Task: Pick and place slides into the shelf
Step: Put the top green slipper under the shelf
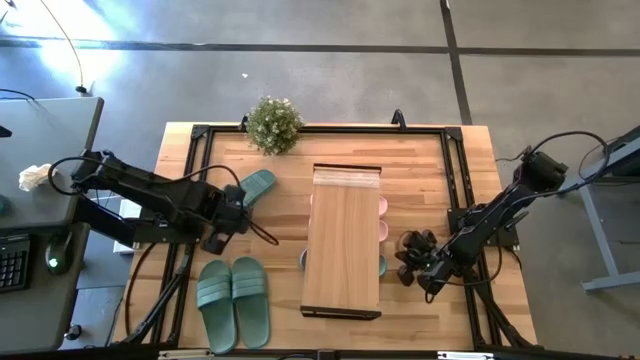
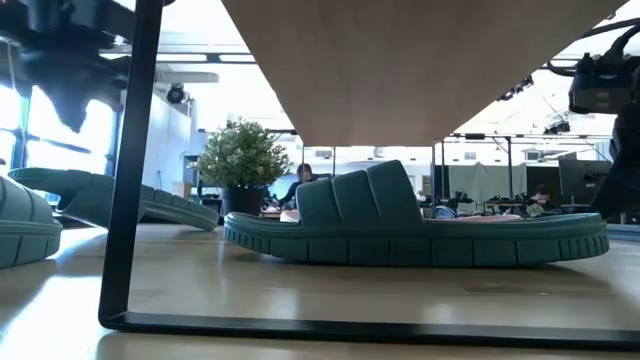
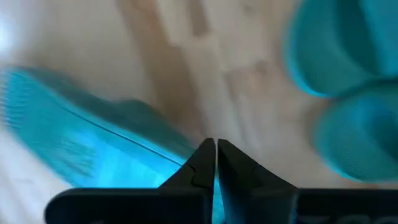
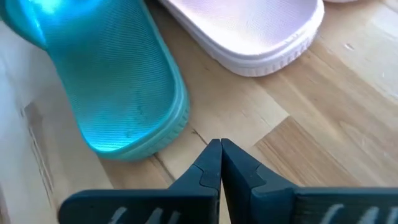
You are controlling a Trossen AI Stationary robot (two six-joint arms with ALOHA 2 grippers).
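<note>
The shelf (image 1: 341,240) stands mid-table, its plank (image 2: 420,60) overhead in the low view. One green slide (image 2: 420,225) lies flat under it, and pink slides (image 1: 382,218) peek out along its right edge. A green pair (image 1: 233,300) lies left of the shelf near the front. A single green slide (image 1: 257,187) lies slanted farther back. My left gripper (image 1: 228,212) is shut over that slide's near end (image 3: 124,162). My right gripper (image 1: 404,266) is shut, right of the shelf, pointing at a green slide (image 4: 118,81) and a pink slide (image 4: 249,31). My left gripper has its shut fingertips (image 3: 205,152) in the air well above the single green slide (image 3: 155,146). They do not touch it. The low view shows that slide (image 2: 110,195) lying tilted on the table.
A potted plant (image 1: 273,123) stands at the far edge, left of the shelf. The shelf's dark metal leg (image 2: 130,180) rises close to the low camera. A desk with a keyboard (image 1: 12,262) sits off the table's left side. Bare wood lies right of the shelf.
</note>
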